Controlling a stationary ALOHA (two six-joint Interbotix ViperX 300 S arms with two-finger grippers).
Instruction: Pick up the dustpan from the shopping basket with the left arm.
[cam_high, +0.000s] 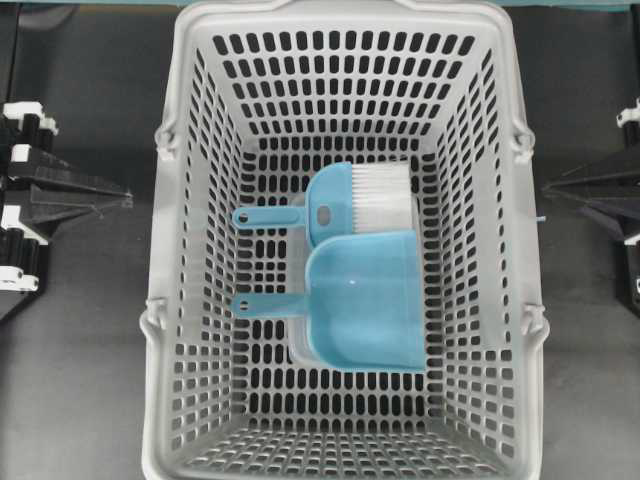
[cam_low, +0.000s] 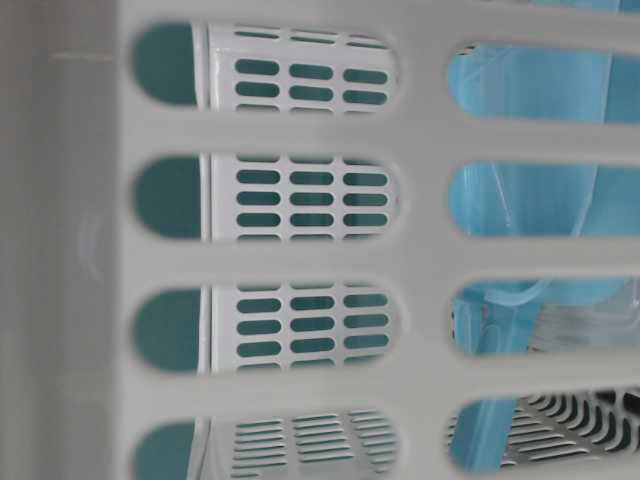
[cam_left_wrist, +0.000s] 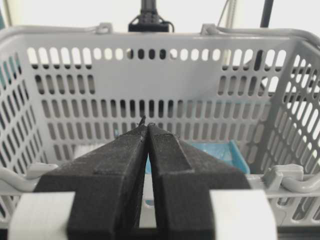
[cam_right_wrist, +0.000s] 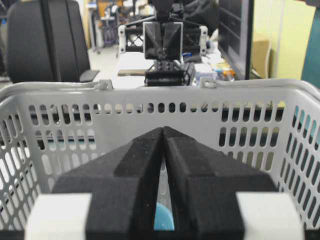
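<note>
The light blue dustpan (cam_high: 365, 300) lies flat on the floor of the large grey shopping basket (cam_high: 180, 120), its thin handle (cam_high: 265, 303) pointing to the left. It also shows in the left wrist view (cam_left_wrist: 220, 150) and through the wall slots in the table-level view (cam_low: 530, 200). My left gripper (cam_high: 125, 200) is shut and empty, outside the basket's left wall; its tips (cam_left_wrist: 147, 126) point over the rim. My right gripper (cam_high: 548, 188) is shut and empty, outside the right wall, and shows in its own wrist view (cam_right_wrist: 163, 129).
A blue hand brush (cam_high: 335, 205) with white bristles (cam_high: 385, 195) lies just behind the dustpan, handle also to the left. A clear plastic piece (cam_high: 295, 345) shows under the dustpan's near left edge. The basket's hinged handles (cam_left_wrist: 295, 182) rest on the rims.
</note>
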